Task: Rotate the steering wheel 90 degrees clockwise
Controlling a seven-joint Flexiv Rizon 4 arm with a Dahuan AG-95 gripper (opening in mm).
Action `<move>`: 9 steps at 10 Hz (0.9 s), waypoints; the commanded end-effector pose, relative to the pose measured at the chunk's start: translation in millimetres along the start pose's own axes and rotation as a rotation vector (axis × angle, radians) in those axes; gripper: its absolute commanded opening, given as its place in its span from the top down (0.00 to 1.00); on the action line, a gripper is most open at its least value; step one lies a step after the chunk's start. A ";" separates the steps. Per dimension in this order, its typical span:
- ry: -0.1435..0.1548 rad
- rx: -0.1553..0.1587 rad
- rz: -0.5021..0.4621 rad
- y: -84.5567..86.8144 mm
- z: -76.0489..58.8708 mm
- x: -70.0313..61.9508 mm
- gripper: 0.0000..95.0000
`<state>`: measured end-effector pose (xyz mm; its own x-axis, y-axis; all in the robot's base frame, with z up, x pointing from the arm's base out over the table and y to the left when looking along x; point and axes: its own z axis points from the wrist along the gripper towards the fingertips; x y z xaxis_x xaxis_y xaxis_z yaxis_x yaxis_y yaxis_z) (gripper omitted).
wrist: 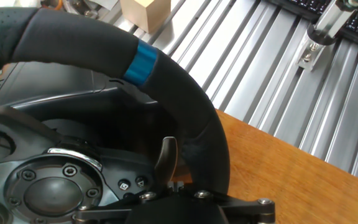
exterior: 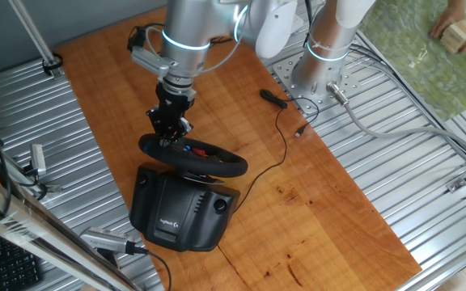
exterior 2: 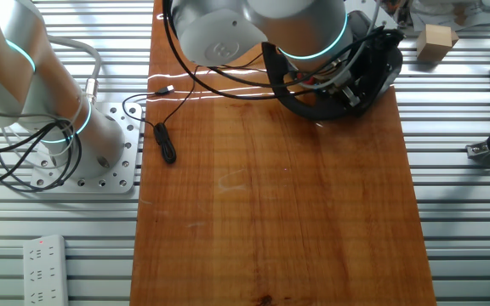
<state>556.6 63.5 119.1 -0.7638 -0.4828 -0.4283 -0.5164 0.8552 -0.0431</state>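
Note:
The steering wheel (exterior: 217, 166) is a black rim on a tilted hub with red and blue buttons, standing on the wooden board. My gripper (exterior: 171, 134) comes down on the far-left part of the rim in one fixed view. In the hand view the rim (wrist: 185, 106) curves down straight into my gripper (wrist: 188, 185), and its blue strip (wrist: 145, 65) sits further up the rim. The jaws appear shut on the rim, though the fingertips are mostly hidden. In the other fixed view the arm covers most of the wheel (exterior 2: 300, 104).
The boxy black base (exterior: 180, 212) with a white logo stands behind the wheel. A black cable with a plug (exterior: 273, 99) lies on the board near the arm's mount. A wooden block (exterior: 459, 34) sits off the board. Ribbed metal table surrounds the board.

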 end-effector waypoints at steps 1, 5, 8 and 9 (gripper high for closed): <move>-0.001 -0.002 0.001 1.3 -0.2 1.4 1.00; -0.004 0.000 0.005 2.9 0.2 4.5 1.00; -0.006 0.003 0.005 4.4 0.7 7.5 1.00; -0.005 0.004 0.005 4.7 0.9 8.1 1.00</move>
<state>548.1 64.2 114.7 -0.7632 -0.4786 -0.4341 -0.5140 0.8568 -0.0409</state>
